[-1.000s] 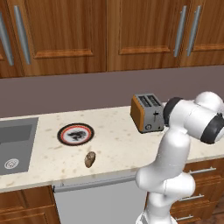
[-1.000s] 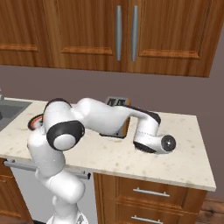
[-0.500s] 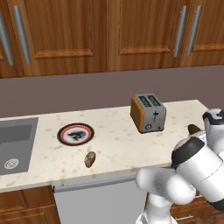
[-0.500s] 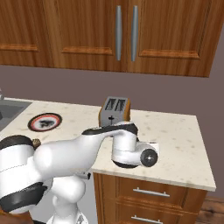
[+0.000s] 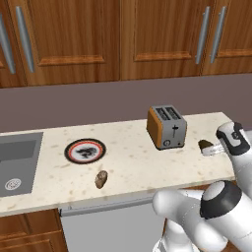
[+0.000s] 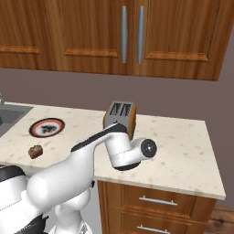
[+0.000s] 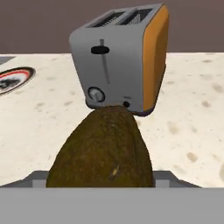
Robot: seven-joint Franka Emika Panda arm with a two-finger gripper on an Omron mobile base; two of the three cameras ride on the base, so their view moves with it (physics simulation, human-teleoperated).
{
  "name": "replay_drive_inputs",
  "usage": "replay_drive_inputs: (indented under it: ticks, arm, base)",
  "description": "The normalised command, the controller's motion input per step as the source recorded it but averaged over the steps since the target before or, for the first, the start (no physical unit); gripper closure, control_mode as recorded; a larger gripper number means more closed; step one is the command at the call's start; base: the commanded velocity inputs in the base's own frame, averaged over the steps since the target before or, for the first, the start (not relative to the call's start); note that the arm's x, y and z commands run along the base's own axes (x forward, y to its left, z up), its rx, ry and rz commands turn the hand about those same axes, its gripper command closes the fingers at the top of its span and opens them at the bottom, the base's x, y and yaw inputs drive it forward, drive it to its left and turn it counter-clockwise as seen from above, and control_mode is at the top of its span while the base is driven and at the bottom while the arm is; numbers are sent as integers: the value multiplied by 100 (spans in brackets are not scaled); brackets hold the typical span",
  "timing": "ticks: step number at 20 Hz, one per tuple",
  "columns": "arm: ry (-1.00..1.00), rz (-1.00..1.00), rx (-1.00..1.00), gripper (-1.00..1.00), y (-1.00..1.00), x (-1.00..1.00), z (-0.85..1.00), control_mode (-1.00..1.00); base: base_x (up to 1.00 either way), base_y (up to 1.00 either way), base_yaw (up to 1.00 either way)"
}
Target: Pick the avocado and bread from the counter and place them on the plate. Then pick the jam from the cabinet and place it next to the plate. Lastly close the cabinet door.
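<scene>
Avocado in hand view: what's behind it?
The toaster stands right behind the avocado, on the speckled counter; the plate sits farther off, at the left edge. The avocado hides the toaster's lower front and the counter between them.

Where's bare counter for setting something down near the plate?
Bare counter lies between the plate and toaster, and in front of the toaster. The bread sits just ahead of the plate; the sink borders its left. The avocado and claw crowd the toaster's right.
</scene>
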Motion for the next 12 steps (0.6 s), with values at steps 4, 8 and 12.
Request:
replay_drive_inputs:
  ticks: [4,8,12]
  arm:
    - [24,12,14,100,39,-2,0,-100]
    - [24,10,8,100,56,-4,0,-100]
    - [19,7,1,100,82,-16,-3,-100]
  base:
    - [0,0,0]
    - [0,0,0]
    - [0,0,0]
